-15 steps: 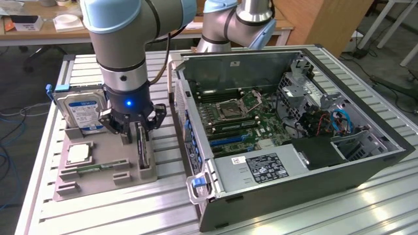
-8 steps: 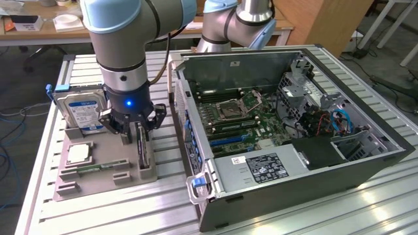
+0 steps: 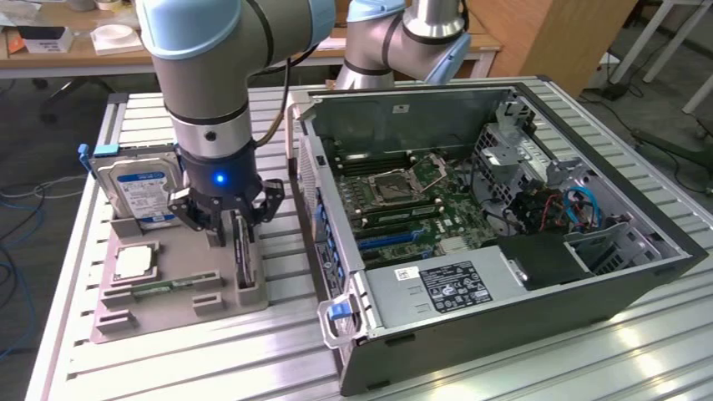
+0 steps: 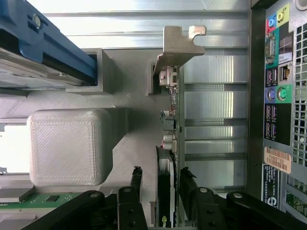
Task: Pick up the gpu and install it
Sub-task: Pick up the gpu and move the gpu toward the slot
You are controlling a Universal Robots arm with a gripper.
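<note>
In the exterior view, the arm's wrist covers the top of the gpu [image 3: 243,261], so only its dark lower edge shows. It stands on edge in a slot of the grey tray [image 3: 145,316]. From there, how wide the gripper [image 3: 233,234] stands is hard to judge.

The wrist view makes it plain. The fingers [image 4: 137,178] stand open on either side of the gpu [image 4: 165,191], one just beside it, the other with a clear gap, and nothing is clamped. The silver bracket [image 4: 176,48] is at the card's far end, and the case's rear ports [image 4: 277,96] run alongside.

The exterior view looks into the open case [image 3: 502,280], at 3 o'clock of the tray, with its motherboard [image 3: 402,200] bare. The tray also holds a hard drive [image 3: 134,192] upright at 10 o'clock of the gripper, a chip [image 3: 136,261] at 8 o'clock and a green stick [image 3: 167,285] below that, partly sunk in its groove
</note>
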